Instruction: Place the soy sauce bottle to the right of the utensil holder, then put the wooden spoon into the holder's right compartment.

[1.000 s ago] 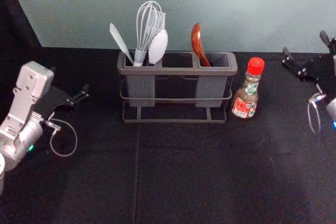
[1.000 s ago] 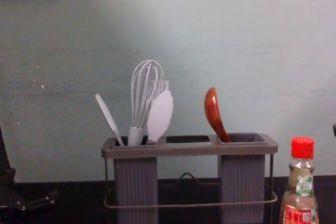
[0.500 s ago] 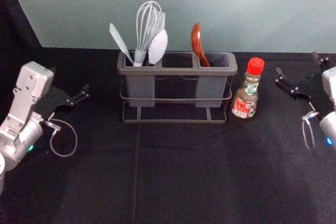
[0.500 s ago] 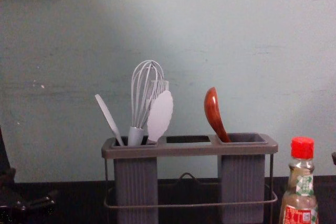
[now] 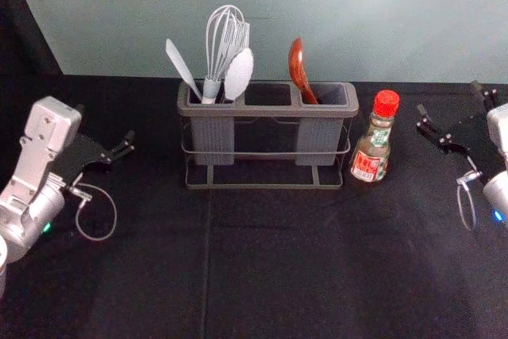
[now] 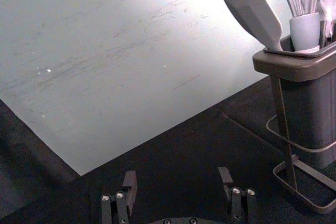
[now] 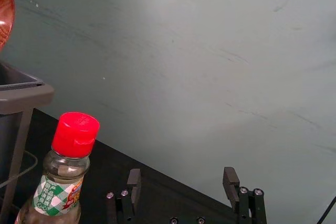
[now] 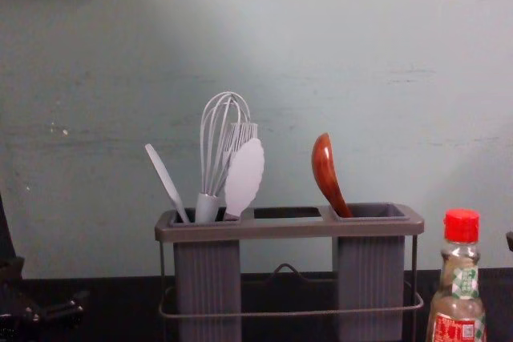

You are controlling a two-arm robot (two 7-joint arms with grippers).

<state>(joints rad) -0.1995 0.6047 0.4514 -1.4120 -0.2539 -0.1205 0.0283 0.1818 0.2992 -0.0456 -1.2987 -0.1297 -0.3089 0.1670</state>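
The soy sauce bottle point(image 5: 371, 144) with its red cap stands upright just right of the utensil holder point(image 5: 265, 109). In the holder's right compartment leans the wooden spoon point(image 5: 298, 69), bowl up, tilted left; the chest view shows the spoon point(image 8: 325, 172) and bottle point(image 8: 458, 286) likewise. My right gripper point(image 5: 449, 98) is open and empty, to the right of the bottle; the right wrist view shows this gripper point(image 7: 182, 177) with the bottle point(image 7: 63, 177) beside it. Parked left of the holder, my left gripper point(image 5: 105, 124) is open and empty, as the left wrist view shows this gripper point(image 6: 177, 177) too.
The holder's left compartment holds a whisk point(image 5: 225, 37), a white spoon-like utensil point(image 5: 239, 73), a spatula point(image 5: 181, 63) and a fork-like piece. A pale wall point(image 5: 357, 13) rises behind the black-covered table point(image 5: 262, 267).
My right gripper has moved down a little and then stayed about still. The left arm, the bottle and the spoon have kept their places.
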